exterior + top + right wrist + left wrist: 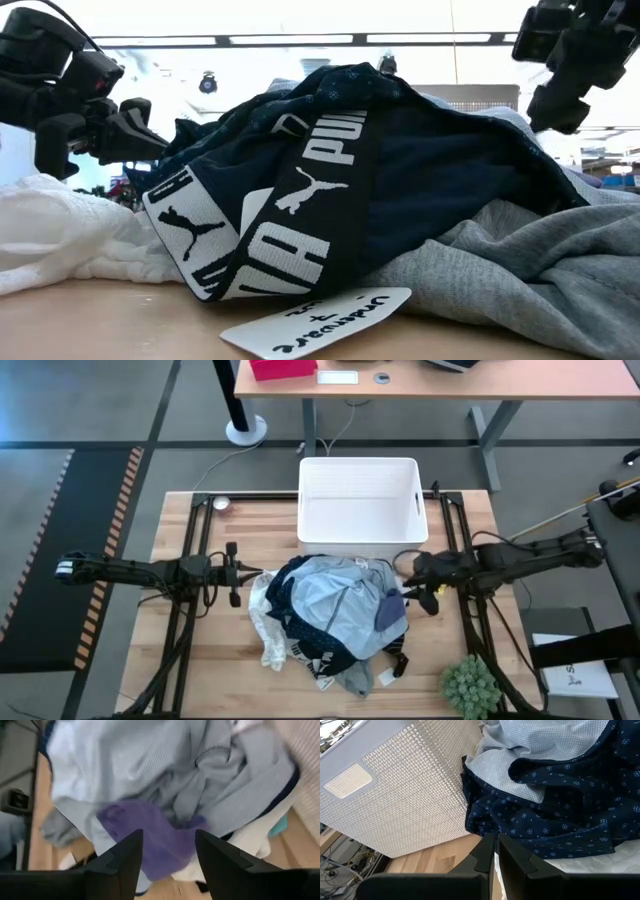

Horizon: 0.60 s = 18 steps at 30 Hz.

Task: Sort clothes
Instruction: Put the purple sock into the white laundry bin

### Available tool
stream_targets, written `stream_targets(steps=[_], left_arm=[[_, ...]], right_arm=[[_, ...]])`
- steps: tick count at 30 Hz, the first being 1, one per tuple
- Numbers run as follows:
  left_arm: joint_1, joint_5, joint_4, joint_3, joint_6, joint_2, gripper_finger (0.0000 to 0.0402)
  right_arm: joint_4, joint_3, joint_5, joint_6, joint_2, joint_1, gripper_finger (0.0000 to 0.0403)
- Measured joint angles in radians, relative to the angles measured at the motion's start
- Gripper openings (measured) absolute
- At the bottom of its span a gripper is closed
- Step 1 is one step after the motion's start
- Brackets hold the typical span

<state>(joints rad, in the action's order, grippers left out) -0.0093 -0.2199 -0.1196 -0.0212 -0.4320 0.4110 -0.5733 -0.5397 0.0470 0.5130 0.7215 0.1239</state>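
The clothes lie in a heap at the middle of the table, just in front of the white bin. A light blue shirt lies on top, over a navy patterned garment. A purple cloth is at the right. A grey piece, white lacy cloth and a black waistband with white lettering are at the near side. My left gripper is shut, just left of the heap. My right gripper is open, raised above the heap's right side, over the purple cloth.
A handwritten white label lies on the table in front of the heap. A small green plant stands at the near right corner. The bin's woven wall stands close to my left gripper. Bare wood shows left of the heap.
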Motion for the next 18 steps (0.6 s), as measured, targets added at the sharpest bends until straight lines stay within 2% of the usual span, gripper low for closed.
stream_targets(steps=[4, 11, 14, 18], left_arm=[[0.0, 0.0, 0.0, 0.0, 0.0, 0.0, 0.0011], [0.0, 0.0, 0.0, 0.0, 0.0, 0.0, 0.0011], [0.0, 0.0, 0.0, 0.0, 0.0, 0.0, 0.0011], [0.0, 0.0, 0.0, 0.0, 0.0, 0.0, 0.0011]], right_arm=[[0.005, -0.015, 0.004, 0.008, 0.118, 0.022, 0.0182], [0.013, -0.037, -0.056, 0.054, 0.308, 0.03, 0.0192], [0.021, -0.043, -0.068, 0.052, 0.358, 0.048, 0.0165], [0.032, -0.043, -0.077, 0.009, 0.408, 0.065, 0.0081]])
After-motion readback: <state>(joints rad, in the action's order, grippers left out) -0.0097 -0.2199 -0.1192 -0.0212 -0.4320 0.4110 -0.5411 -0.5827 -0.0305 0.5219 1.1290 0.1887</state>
